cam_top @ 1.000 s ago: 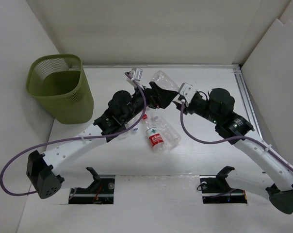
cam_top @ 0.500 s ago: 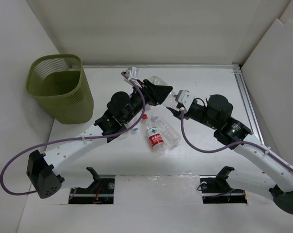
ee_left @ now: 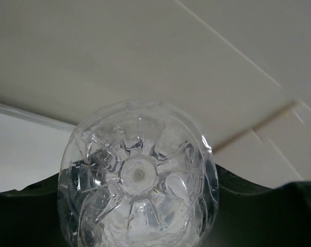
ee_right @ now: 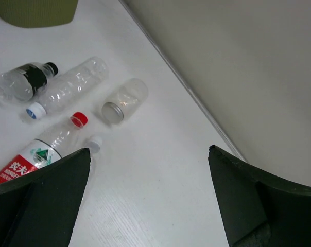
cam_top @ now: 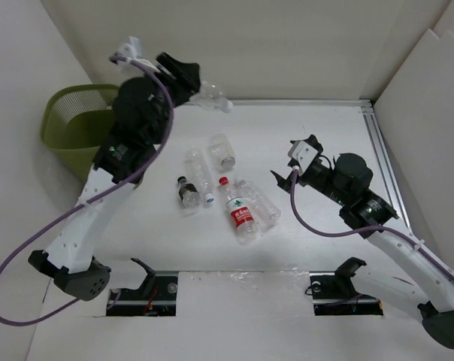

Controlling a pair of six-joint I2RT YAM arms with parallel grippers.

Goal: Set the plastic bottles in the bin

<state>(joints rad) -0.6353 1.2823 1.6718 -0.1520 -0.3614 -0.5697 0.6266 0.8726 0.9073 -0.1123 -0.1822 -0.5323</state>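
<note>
Elsewhere, plastic bottles (cam_top: 240, 214) on table (cam_top: 325, 128).

table (cam_top: 325, 135): white | mid-table, lying close together: five plastic bottles (cam_top: 240, 213) | far-left corner: green bin (cam_top: 68, 128)

Your arms match: white link shells, black joint housings, black angular bases (cam_top: 69, 277). On left arm (cam_top: 99, 203), purple cable (cam_top: 169, 94) arcs past upper joint and loops wide off lower link; white block (cam_top: 129, 49) at wrist. On right arm (cam_top: 396, 248), same purple cable (cam_top: 317, 232) sags under forearm, white block (cam_top: 302, 153) at wrist. Your right claw (ee_right: 148, 150): fingers (ee_right: 47, 195) matte black, broad, wedge-shaped. Your left claw (cam_top: 193, 83): black too.
</note>
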